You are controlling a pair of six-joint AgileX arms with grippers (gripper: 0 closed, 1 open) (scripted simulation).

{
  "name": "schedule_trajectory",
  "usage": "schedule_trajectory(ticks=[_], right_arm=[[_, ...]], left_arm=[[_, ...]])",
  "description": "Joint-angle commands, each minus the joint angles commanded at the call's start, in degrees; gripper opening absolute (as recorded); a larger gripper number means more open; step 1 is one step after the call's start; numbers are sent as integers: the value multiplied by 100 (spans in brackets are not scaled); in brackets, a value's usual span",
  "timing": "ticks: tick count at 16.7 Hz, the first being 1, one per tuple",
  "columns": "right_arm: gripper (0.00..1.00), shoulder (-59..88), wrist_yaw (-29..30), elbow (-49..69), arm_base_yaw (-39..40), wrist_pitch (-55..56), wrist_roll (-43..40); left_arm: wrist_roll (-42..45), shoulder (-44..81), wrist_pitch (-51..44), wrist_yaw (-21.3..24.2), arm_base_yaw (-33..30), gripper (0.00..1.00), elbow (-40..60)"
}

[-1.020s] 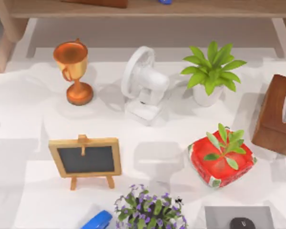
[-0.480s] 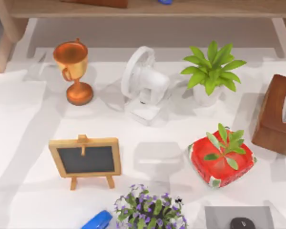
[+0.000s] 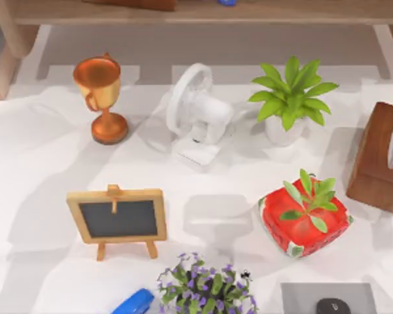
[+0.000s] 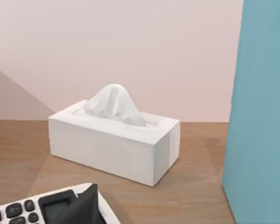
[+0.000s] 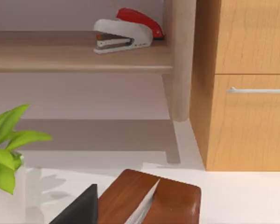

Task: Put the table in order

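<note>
The white table (image 3: 46,163) carries a copper trophy (image 3: 102,98), a white fan (image 3: 196,114), a green plant in a white pot (image 3: 288,98), a small chalkboard easel (image 3: 118,217), a red pot with a sprout (image 3: 304,216) and a purple-flowered plant (image 3: 206,288). A dark part of my left gripper (image 4: 81,207) hangs over a calculator (image 4: 32,210) on a wooden shelf, facing a white tissue box (image 4: 114,135). A dark part of my right gripper (image 5: 79,207) is next to the brown wooden tissue box (image 5: 151,198), at the table's right edge.
A blue stapler (image 3: 134,303) and a grey pad (image 3: 301,296) with a dark mouse (image 3: 333,306) lie at the front edge. A red and white stapler (image 5: 126,30) rests on the shelf beside a wooden drawer cabinet (image 5: 245,84). A teal panel (image 4: 263,116) stands beside the white tissue box.
The dark piece of my left arm at the table's left edge has left the top view. Shadows have shifted over the table's left side. No object on the table has moved.
</note>
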Motion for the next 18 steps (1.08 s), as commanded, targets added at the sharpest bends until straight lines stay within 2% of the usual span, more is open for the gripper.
schedule_trajectory(ticks=[5, 12, 18], right_arm=[[100, 0, 0, 0, 0, 0, 0], [100, 0, 0, 0, 0, 0, 0], [100, 0, 0, 0, 0, 0, 0]], left_arm=[[10, 1231, -83, -346, -362, 100, 1367], [11, 1348, -96, -366, -369, 100, 1491], [4, 1856, -415, -268, -291, 100, 2328]])
